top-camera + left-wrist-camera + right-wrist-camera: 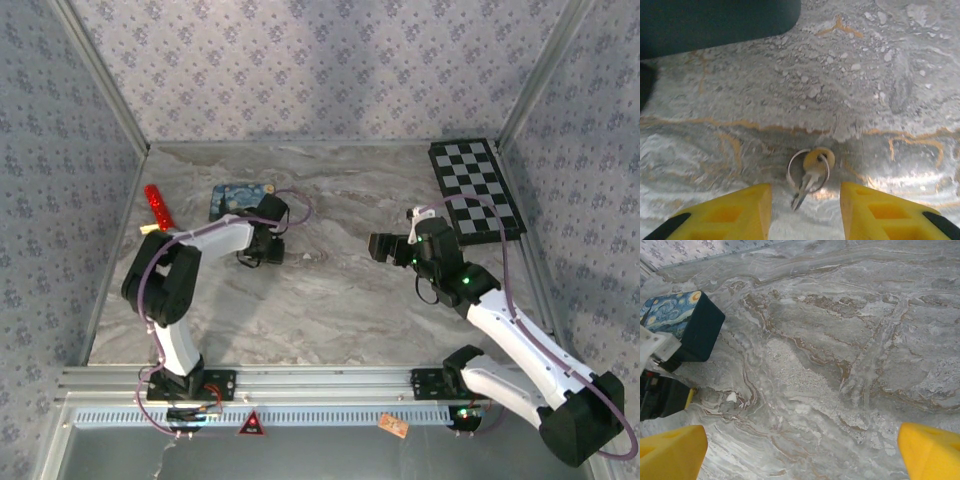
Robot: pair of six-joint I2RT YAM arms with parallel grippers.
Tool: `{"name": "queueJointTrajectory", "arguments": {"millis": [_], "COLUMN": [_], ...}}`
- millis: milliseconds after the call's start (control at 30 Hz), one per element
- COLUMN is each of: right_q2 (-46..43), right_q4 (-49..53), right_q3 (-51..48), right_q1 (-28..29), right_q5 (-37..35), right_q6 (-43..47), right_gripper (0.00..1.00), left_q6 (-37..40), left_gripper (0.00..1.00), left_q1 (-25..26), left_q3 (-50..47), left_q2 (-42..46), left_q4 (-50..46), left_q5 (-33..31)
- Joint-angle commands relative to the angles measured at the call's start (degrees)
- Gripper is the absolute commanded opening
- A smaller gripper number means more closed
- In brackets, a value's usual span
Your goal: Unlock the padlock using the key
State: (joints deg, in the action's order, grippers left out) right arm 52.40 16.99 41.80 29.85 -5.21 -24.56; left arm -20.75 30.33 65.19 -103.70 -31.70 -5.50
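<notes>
A small brass key (815, 167) on a silver split ring (794, 169) lies flat on the marble table (865, 100). Its blade points toward the gap between my left gripper's fingers. My left gripper (805, 194) hangs just over it, open, with one yellow finger (747, 210) on each side of the key and neither touching it. In the top view the left gripper (262, 250) is low over the table beside the blue box. My right gripper (385, 245) hovers mid-table, open wide, with bare marble between its fingertips (802, 450). The padlock is out of view.
A dark box with a Starry Night print (240, 200) (682, 322) sits just behind the left gripper. A red object (158, 207) lies at the far left. A checkerboard (478, 188) rests at the back right. Patterned walls enclose the table.
</notes>
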Motion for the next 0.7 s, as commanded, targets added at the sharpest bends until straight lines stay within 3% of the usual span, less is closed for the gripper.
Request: {"name": "queueJointTrajectory", "arguments": {"millis": [0, 467, 667], "right_q2": [-1.13, -1.42, -1.24], "right_q4": [0.62, 0.37, 0.06], "right_q3": [-0.14, -0.15, -0.41], "right_q1": [0.42, 0.43, 0.49], "right_q5": [-1.37, -1.55, -1.61], "right_q6": [0.61, 0.32, 0.04], "right_gripper": [1.0, 1.0, 1.0], "left_q6": [1.84, 2.71, 3.19], "left_gripper": [0.34, 0.03, 0.0], "left_q1": [-0.15, -0.09, 0.47], "left_q3": [1.78, -4.18, -6.33], "left_q2": [-2.28, 1.05, 5.0], "left_q4": [-1.7, 4.9, 8.13], "left_q5": [2.2, 3.0, 2.92]}}
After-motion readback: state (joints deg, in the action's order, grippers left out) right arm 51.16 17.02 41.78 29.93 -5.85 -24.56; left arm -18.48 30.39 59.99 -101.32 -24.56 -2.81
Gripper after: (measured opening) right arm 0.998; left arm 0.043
